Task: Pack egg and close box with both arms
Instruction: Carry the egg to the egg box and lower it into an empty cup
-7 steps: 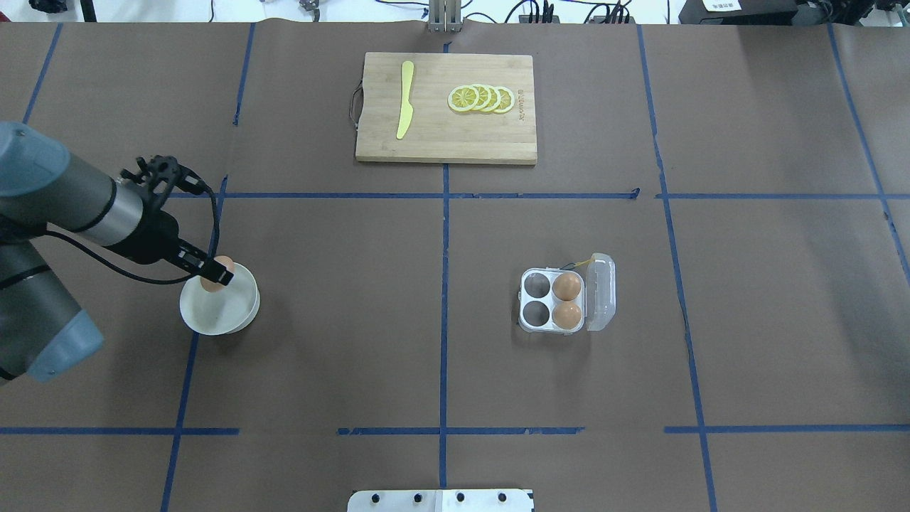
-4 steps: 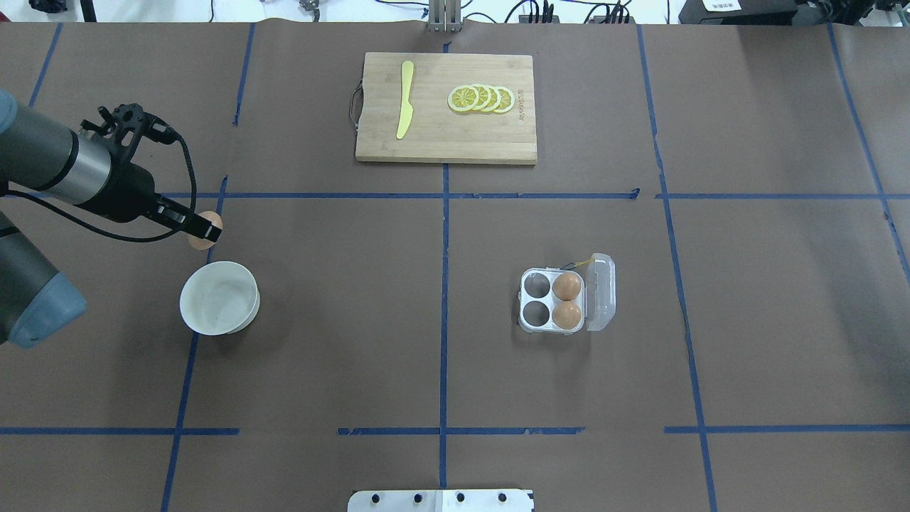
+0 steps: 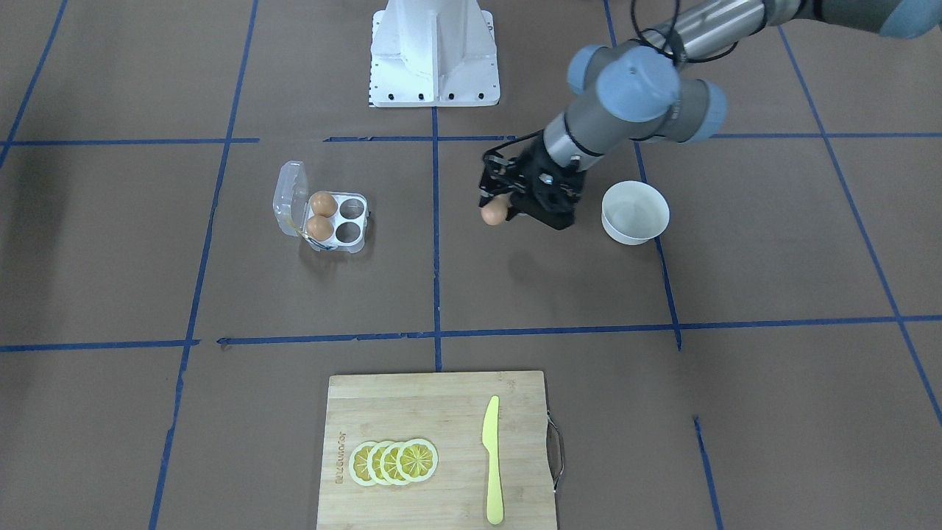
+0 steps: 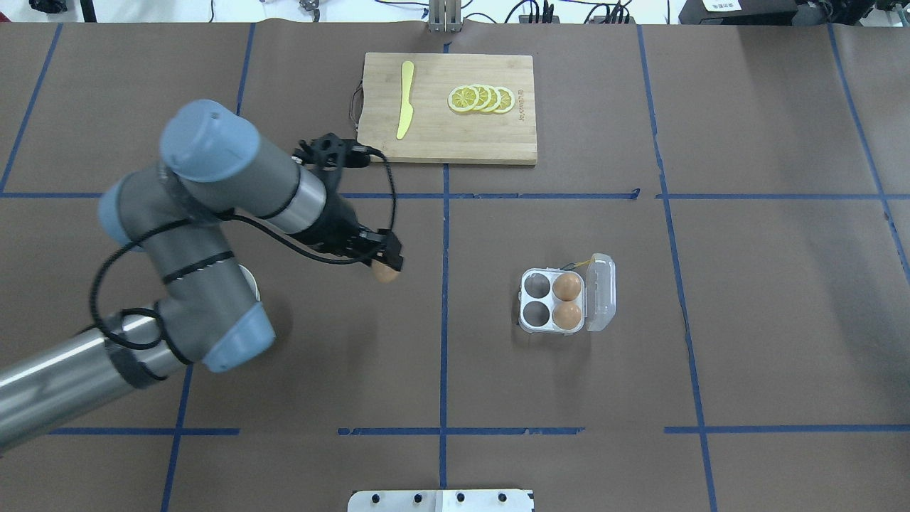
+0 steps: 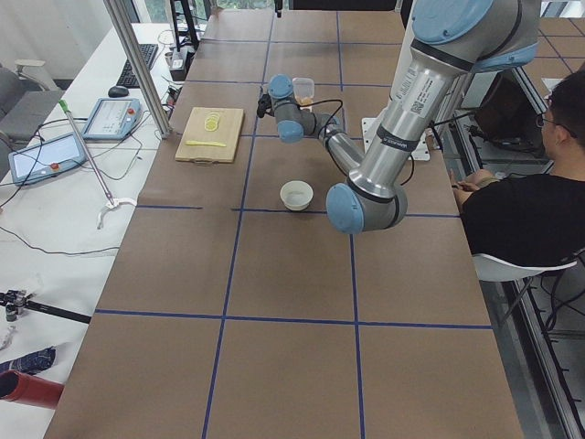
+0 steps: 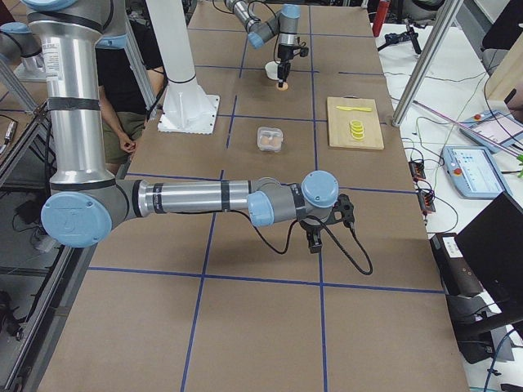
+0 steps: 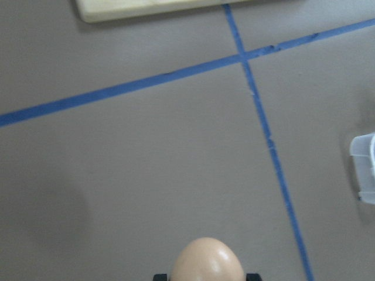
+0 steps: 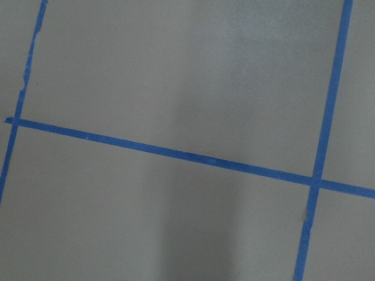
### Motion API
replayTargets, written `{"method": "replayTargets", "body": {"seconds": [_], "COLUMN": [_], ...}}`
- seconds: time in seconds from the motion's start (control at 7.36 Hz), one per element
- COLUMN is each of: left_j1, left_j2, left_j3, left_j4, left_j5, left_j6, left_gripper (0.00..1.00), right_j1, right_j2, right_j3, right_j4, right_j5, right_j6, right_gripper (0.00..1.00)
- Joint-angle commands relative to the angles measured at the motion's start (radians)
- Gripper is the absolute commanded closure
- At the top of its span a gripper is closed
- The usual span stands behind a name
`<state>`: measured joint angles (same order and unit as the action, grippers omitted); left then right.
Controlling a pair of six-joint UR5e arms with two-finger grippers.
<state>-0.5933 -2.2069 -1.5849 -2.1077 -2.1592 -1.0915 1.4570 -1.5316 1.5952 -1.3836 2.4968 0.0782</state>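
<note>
Left gripper (image 4: 387, 266): black two-finger pincer, pinching the egg.
Right gripper (image 6: 314, 243): black; cannot tell spread or pressed together.
Carton (image 4: 552, 299): small, square, clear plastic; lid open.
Egg (image 4: 384, 274): small, smooth, orange-brown; aloft, well off Carton's empty-cell side.

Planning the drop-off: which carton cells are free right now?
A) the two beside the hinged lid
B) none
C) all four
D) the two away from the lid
D: in the overhead view the two eggs fill the cells beside the lid, and the two cells away from it are empty.
</note>
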Motion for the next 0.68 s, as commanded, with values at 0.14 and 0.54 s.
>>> {"method": "replayTargets", "body": {"seconds": [0.14, 0.54], "left_j1": [0.144, 0.171], "left_j2": [-0.247, -0.333], "left_j3": [0.251, 0.361], "left_j4": [-0.124, -0.169], "left_j5": [0.217, 0.274], "left_j6": [-0.079, -0.08], "left_gripper": [1.0, 1.0], "right_j1": [-0.023, -0.024], "right_j2": [-0.001, -0.002], "right_j3": [0.0, 0.002], "right_j4": [0.0, 0.001], "right_j5": [0.008, 0.008], "right_j6": [0.0, 0.0], "right_gripper": [0.0, 0.0]}}
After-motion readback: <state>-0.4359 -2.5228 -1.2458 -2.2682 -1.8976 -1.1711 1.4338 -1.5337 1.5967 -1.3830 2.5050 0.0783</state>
